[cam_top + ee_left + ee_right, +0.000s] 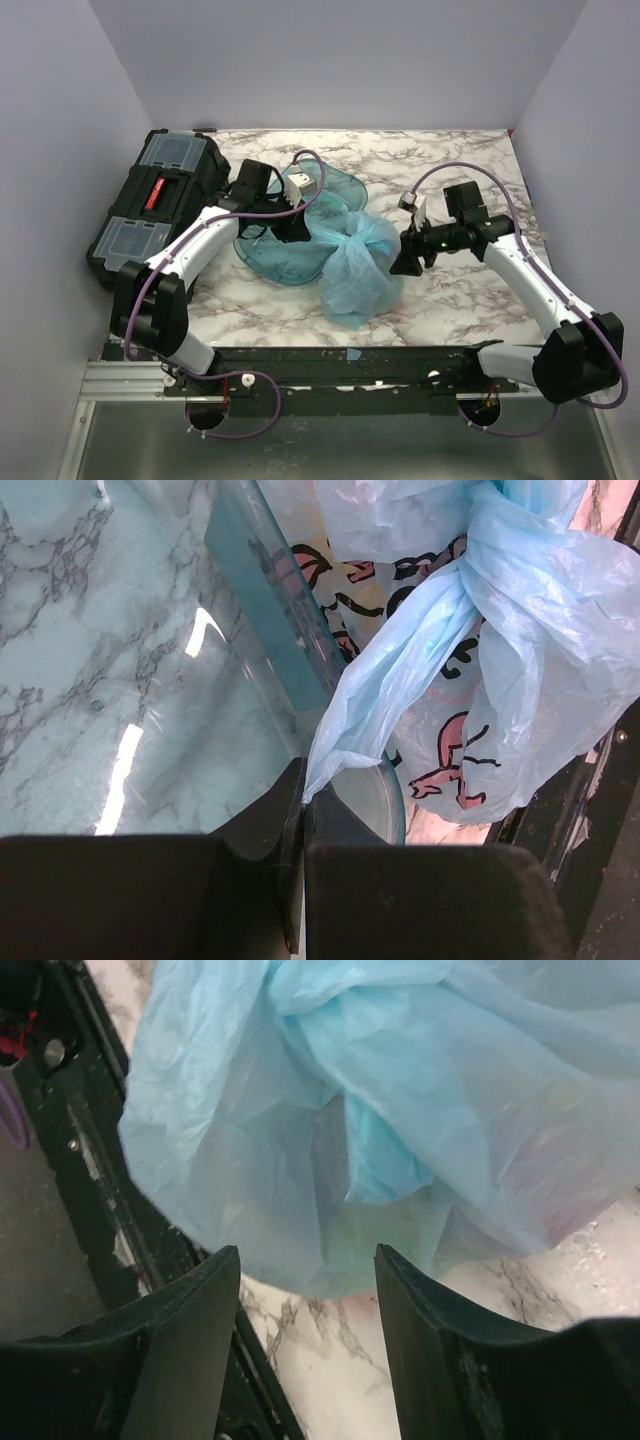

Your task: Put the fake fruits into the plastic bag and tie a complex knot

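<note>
Now, left pincer (303,792) clamped on plastic bag (358,275) tail (knot (510,520) above), right pincer (305,1255) apart alongside.

The table (460,180) has a white marble-patterned top with grey veins. A black toolbox (150,205) with clear lid compartments and a red latch sits at its far left edge. A clear teal oval tray (275,258) lies near the middle. The light-blue plastic bag (358,275) rests just right of the tray, touching its rim, its neck gathered in a knot (350,238).
</note>
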You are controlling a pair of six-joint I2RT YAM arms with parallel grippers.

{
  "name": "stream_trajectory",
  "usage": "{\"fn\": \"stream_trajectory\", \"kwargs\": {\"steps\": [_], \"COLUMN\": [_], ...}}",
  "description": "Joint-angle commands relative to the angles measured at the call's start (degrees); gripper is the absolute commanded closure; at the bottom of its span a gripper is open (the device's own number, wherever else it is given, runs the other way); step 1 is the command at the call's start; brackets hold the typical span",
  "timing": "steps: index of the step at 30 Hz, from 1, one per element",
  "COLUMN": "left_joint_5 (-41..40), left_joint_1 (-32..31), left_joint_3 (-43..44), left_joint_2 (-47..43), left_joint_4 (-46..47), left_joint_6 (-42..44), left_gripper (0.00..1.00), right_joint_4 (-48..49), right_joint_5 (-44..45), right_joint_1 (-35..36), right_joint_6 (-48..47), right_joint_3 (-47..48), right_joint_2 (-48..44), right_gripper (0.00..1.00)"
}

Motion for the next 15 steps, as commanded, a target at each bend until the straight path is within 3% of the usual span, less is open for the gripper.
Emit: {"fn": "stream_trajectory", "kwargs": {"steps": [1, 11, 14, 15], "left_joint_5": [1.6, 1.0, 0.8, 0.6], "left_joint_1": [-0.7, -1.4, -1.4, -1.5], "left_joint_3": [1.8, 1.9, 2.2, 2.4], "left_joint_2": [-0.9, -0.9, -0.7, -0.6], "left_joint_4": [0.9, 1.8, 2.1, 2.1], "left_joint_6": [-1.1, -2.1, -2.6, -2.7], "left_gripper": [1.00, 1.00, 1.00, 1.00], "right_joint_4": [12.8, 21.1, 22.5, 22.4], "right_joint_5": [6.3, 7.5, 7.4, 7.5], "right_joint_1": [1.9, 6.2, 7.0, 7.1], "right_joint_6": [5.4, 7.6, 8.4, 8.3], "right_joint_3": [-1.8, -1.8, -1.3, -0.9], "right_joint_2": [-0.1, 4.5, 5.4, 5.6], "right_gripper": [0.39, 0.41, 0.47, 0.57]}}
